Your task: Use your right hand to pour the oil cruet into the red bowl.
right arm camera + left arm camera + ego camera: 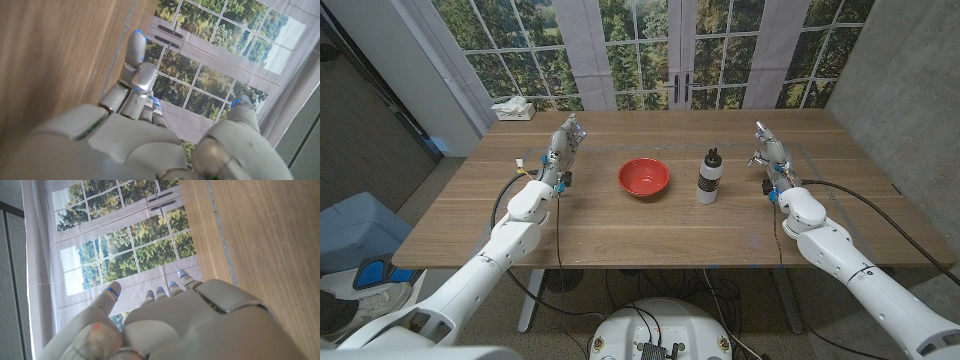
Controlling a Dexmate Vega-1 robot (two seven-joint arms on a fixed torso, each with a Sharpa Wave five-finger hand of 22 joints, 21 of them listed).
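while the oil cruet (708, 177) stands beside the red bowl (644, 178), a tissue box (513, 109) sits far-left.

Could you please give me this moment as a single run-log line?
stage: pre-grasp | right hand: part open, right of oil cruet | left hand: open | red bowl: left of cruet

- Your bowl (643, 177) is plain red, inside and out.
- Your oil cruet (708, 178) has a black cap, a white body and a dark band around its middle.
- Your worktop (620, 225) is brown wood with a straight grain.
- Your left robot hand (563, 142) is pale grey, with small blue lights at its fingertips (113, 292).
- Your right robot hand (767, 144) is the same pale grey, with blue at its fingertips (137, 35) too.
- Your arms are white, with black cables.
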